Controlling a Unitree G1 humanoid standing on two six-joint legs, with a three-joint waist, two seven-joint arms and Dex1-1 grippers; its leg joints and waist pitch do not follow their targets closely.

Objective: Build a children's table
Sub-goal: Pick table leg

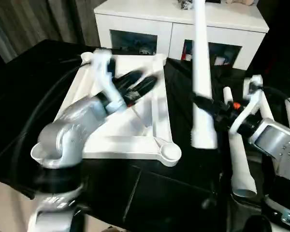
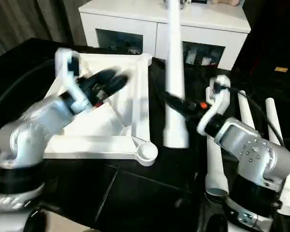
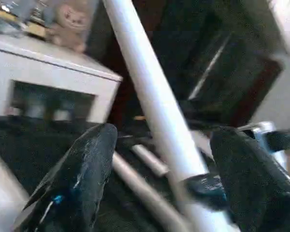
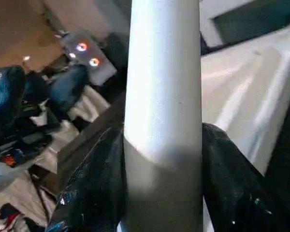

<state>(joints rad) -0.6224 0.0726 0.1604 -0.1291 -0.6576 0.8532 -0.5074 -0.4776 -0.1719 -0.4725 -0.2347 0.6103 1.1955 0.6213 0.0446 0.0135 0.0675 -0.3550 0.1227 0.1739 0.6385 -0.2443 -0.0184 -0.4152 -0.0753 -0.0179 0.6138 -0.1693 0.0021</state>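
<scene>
The children's table top lies upside down on the black table, ribbed underside up, with a round socket at its near right corner. My right gripper is shut on a long white leg, which it holds upright just right of the top, wide end down. The right wrist view shows that leg between both black fingers. My left gripper hovers over the middle of the top. It is open, and its fingers are spread with nothing in them.
Up to three more white legs lie side by side on the black table at the right, under my right arm. A white cabinet with glass-fronted compartments stands behind the table. The black table's near edge runs close in front.
</scene>
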